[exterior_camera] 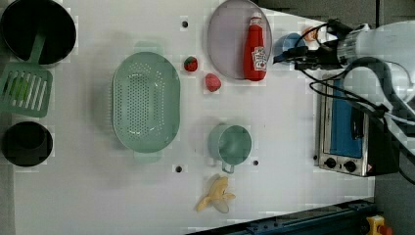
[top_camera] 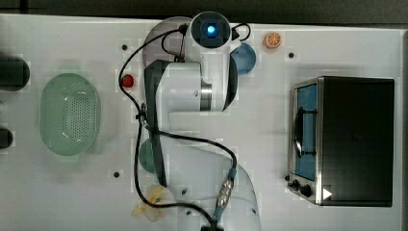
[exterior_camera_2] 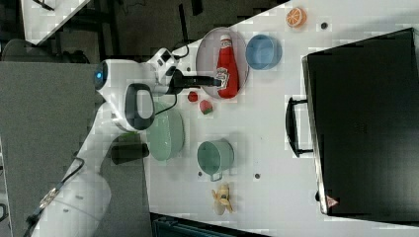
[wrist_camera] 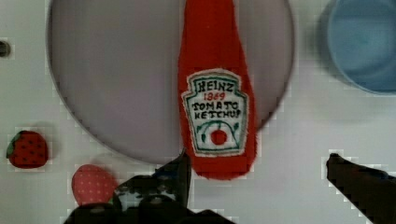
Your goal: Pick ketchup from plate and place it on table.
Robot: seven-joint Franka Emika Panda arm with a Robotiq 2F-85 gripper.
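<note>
The ketchup (wrist_camera: 217, 88), a red bottle with a white label, lies flat on the lilac-grey plate (wrist_camera: 116, 79). Its base end pokes over the plate's rim onto the white table (wrist_camera: 289, 186). My gripper (wrist_camera: 259, 158) hovers open above that base end. One dark finger (wrist_camera: 180, 172) stands beside the bottle's base and the other sits well off to the far side, with nothing held. In the left view the ketchup (exterior_camera: 257, 46) rests on the plate (exterior_camera: 227, 44) with the gripper (exterior_camera: 281, 58) just to its right. In the right view the gripper (exterior_camera_2: 215, 79) reaches over the ketchup (exterior_camera_2: 227, 61).
A blue bowl (exterior_camera: 286, 44) sits beside the plate. Two strawberries (exterior_camera: 191, 63) (exterior_camera: 212, 82) lie near its rim. Around them stand a green perforated basket (exterior_camera: 146, 101), a green cup (exterior_camera: 230, 143), a banana (exterior_camera: 215, 195), a toaster oven (exterior_camera: 347, 129) and an orange slice (exterior_camera_2: 295, 17).
</note>
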